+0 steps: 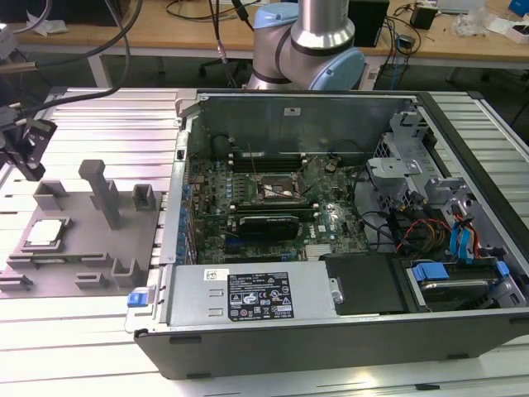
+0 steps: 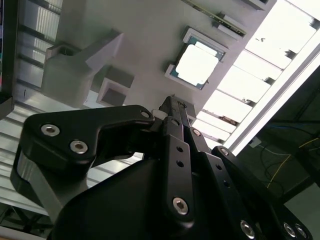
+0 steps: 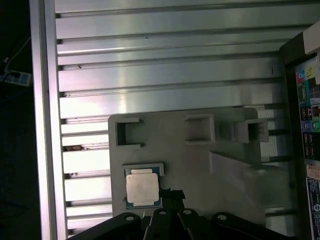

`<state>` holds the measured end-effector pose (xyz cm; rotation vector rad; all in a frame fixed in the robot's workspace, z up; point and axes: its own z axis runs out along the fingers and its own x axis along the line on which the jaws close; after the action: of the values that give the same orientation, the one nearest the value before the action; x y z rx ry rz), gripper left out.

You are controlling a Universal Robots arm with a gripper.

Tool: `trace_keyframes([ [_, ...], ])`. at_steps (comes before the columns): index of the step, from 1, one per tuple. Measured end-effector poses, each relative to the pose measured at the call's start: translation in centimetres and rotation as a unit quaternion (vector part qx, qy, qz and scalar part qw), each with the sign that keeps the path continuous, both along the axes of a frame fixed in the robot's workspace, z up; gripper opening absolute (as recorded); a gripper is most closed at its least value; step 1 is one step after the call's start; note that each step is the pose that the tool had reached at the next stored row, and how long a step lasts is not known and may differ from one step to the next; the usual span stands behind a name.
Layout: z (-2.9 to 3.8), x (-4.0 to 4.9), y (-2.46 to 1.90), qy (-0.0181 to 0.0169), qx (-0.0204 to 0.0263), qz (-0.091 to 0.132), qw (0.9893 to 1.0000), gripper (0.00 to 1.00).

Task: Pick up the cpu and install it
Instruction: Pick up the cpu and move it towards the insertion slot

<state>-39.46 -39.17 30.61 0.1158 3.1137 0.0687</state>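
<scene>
The cpu [image 1: 45,234], a small square chip with a pale metal top, lies flat in a shallow seat on the grey fixture plate [image 1: 91,248] at the exterior view's left. Both wrist views show the cpu [image 2: 196,65] [image 3: 142,188] lying free. My black gripper [image 1: 27,169] hangs above the plate's far left corner, a short way from the chip. In both wrist views the gripper [image 2: 171,102] [image 3: 171,193] stands shut with nothing in it, just beside the chip and not touching it. The black-framed socket [image 1: 277,192] sits in the middle of the motherboard inside the open computer case.
Grey posts and blocks [image 1: 103,192] rise from the fixture plate close to the chip. The open case [image 1: 331,248] fills the exterior view's right, with a power supply [image 1: 252,294] along its near wall and drive bays and cables on the right. A ribbed metal table [image 3: 165,80] lies under everything.
</scene>
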Motion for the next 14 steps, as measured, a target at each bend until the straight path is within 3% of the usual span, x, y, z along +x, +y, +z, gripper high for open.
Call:
trace_keyframes([
  [14, -0.95, -0.67, 0.00, 0.0000, -0.0015, 0.000, 1.0000, 0.11],
])
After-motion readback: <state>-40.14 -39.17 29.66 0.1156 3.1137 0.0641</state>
